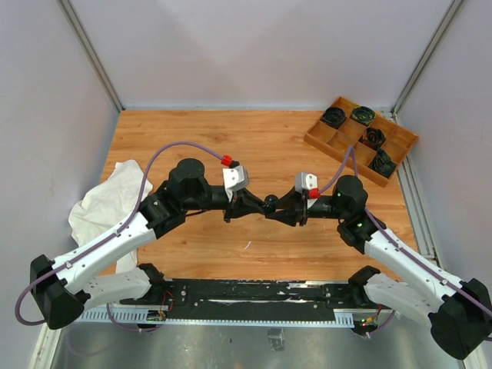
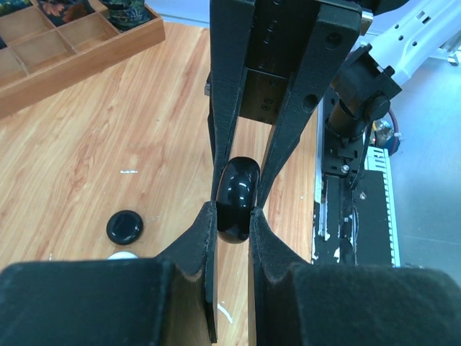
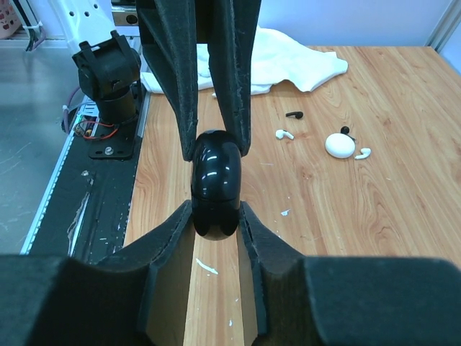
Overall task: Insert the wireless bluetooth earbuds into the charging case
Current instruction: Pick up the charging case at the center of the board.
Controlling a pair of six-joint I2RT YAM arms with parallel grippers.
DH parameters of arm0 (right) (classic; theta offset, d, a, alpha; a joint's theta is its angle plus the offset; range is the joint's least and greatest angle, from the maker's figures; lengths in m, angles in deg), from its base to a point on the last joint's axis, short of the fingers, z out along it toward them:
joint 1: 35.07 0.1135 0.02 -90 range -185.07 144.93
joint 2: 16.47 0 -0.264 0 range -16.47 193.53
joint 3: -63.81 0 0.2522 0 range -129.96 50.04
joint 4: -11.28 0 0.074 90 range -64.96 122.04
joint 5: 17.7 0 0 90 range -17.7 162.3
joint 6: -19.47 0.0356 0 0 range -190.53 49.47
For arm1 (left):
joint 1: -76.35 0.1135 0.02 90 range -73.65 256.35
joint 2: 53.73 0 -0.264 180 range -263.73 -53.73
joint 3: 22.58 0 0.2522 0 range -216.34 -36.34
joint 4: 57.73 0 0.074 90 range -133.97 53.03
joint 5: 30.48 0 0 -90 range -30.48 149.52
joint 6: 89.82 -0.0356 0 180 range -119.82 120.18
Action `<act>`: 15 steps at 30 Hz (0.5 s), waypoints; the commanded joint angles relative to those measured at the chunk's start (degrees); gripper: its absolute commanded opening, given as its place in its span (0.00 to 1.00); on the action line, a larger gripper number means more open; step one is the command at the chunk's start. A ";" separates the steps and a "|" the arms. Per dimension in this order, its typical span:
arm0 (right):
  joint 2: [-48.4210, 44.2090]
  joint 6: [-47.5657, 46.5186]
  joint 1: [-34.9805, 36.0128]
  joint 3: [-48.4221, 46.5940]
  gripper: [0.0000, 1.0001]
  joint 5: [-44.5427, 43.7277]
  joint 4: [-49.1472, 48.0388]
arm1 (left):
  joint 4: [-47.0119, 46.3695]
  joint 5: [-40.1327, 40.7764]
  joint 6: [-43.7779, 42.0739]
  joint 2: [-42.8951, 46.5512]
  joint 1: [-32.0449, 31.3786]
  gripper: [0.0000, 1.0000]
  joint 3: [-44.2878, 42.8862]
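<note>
A glossy black charging case [image 1: 270, 201] hangs above the table's middle, between both grippers. My left gripper [image 2: 232, 213] is shut on the case [image 2: 235, 194] from one side. My right gripper [image 3: 215, 209] meets it from the opposite side, and both its pads touch the case [image 3: 215, 180]. In the right wrist view, two black earbuds [image 3: 294, 114] and two white earbuds [image 3: 284, 134] [image 3: 362, 153] lie loose on the wood. They lie beside a round white case [image 3: 340, 145]. A round black case [image 2: 124, 226] lies flat on the table in the left wrist view.
A wooden compartment tray [image 1: 400, 146] with black items stands at the back right, and it also shows in the left wrist view [image 2: 65, 58]. A crumpled white cloth [image 1: 108, 201] lies at the left edge. The black rail with the arm bases [image 1: 261, 292] runs along the near edge.
</note>
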 commanded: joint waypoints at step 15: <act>2.99 9.53 0.76 9.83 0.01 -1.67 -27.49 | -1.08 3.84 1.61 0.35 0.39 0.57 -1.04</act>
